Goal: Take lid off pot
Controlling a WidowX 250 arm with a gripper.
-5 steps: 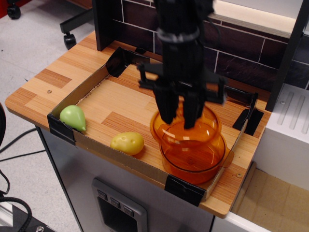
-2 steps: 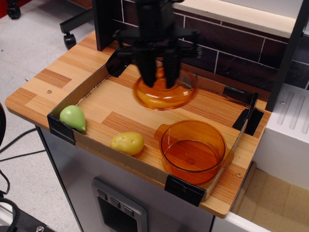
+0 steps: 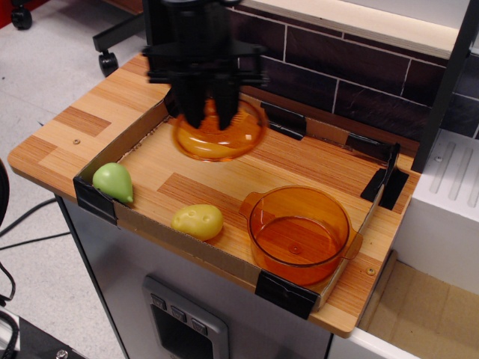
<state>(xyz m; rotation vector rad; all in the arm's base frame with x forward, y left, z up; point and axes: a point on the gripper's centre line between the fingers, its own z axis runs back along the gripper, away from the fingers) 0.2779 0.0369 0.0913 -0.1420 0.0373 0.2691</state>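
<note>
The orange translucent pot [image 3: 299,233] stands open at the front right of the cardboard-edged tray [image 3: 187,247], with nothing in it. My black gripper [image 3: 210,118] is shut on the knob of the orange domed lid [image 3: 219,136] and holds it in the air over the back left part of the tray, well to the left of the pot. The knob itself is hidden between the fingers.
A yellow potato-shaped toy [image 3: 197,221] lies at the tray's front edge, left of the pot. A green pear-shaped toy [image 3: 113,182] sits at the front left corner. A dark brick wall [image 3: 352,82] backs the tray. A white unit [image 3: 449,202] stands at the right.
The gripper lifted the lid off the pot and carried it back and to the left, across the tray. The pot stayed in place and now stands open.
</note>
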